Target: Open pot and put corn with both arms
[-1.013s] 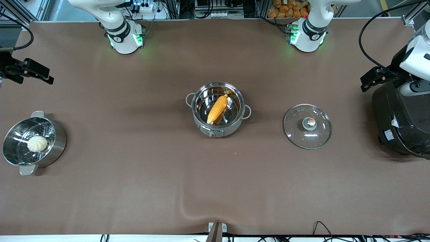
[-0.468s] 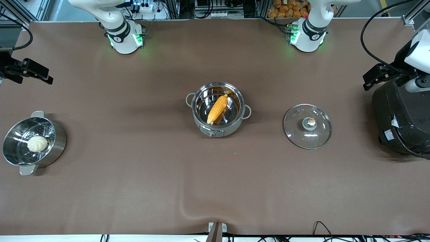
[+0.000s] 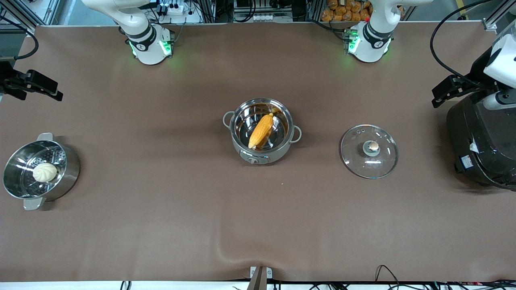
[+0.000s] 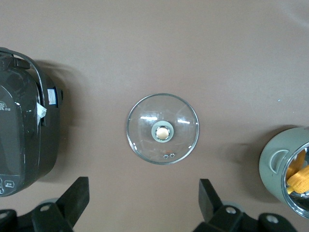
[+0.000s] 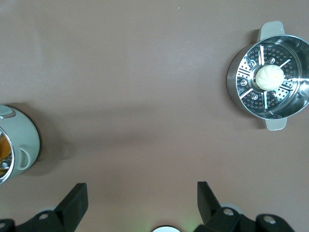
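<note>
Pot (image 3: 262, 131) stands near the middle of the table, lid off, dial facing the front camera, steel inside bright. Corn (image 3: 260, 130) lies slantwise inside it, thick end toward the front camera, tip toward the arm bases. Glass lid (image 3: 369, 151) lies flat on the table beside the pot, toward the left arm's end, well apart from it, tan knob up.

Table (image 3: 161, 225) carries a brown matte cover, mostly flat, with one raised wrinkle at the edge nearest the front camera. Along the top of the front view: aluminium framing, cables, power strips, a bin of orange-brown items.

Steamer pot (image 3: 40, 171) sits at the right arm's end, white bun (image 3: 44, 172) on its perforated insert. Black rice cooker (image 3: 481, 145) sits at the left arm's end.

Left gripper (image 4: 144, 205) is up over the table near the rice cooker, fingers spread wide, nothing between them. Right gripper (image 5: 142, 205) is up over bare table at the right arm's end, fingers likewise spread, nothing held. Green lights glow at both arm bases.
</note>
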